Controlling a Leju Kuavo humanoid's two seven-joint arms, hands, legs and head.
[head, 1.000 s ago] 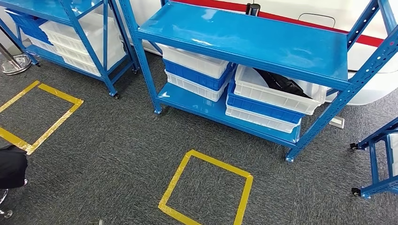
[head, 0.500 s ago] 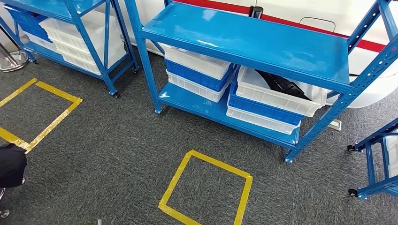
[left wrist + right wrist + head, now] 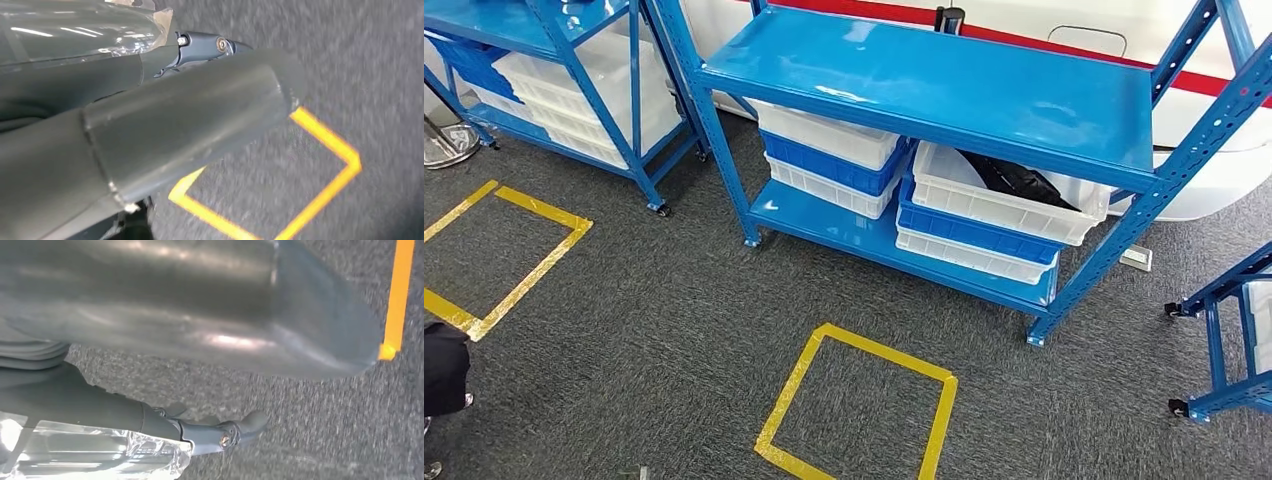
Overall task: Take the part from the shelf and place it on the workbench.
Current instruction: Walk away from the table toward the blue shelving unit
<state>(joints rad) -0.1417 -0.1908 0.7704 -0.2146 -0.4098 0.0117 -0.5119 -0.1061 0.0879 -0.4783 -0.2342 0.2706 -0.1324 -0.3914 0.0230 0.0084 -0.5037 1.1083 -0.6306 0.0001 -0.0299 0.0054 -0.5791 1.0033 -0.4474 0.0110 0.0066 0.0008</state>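
Two yellow tape squares on the carpet: one far left (image 3: 499, 255), one near centre (image 3: 856, 405); two blue shelf racks, left (image 3: 564, 80) and centre (image 3: 944, 90); black part (image 3: 1019, 180) in the top white bin (image 3: 1004, 205), centre rack's lower right; my left hand (image 3: 150, 125) and right hand (image 3: 200, 315) hang over the carpet, can't tell grip on either; whole view shifted slightly since earlier, so camera moved.
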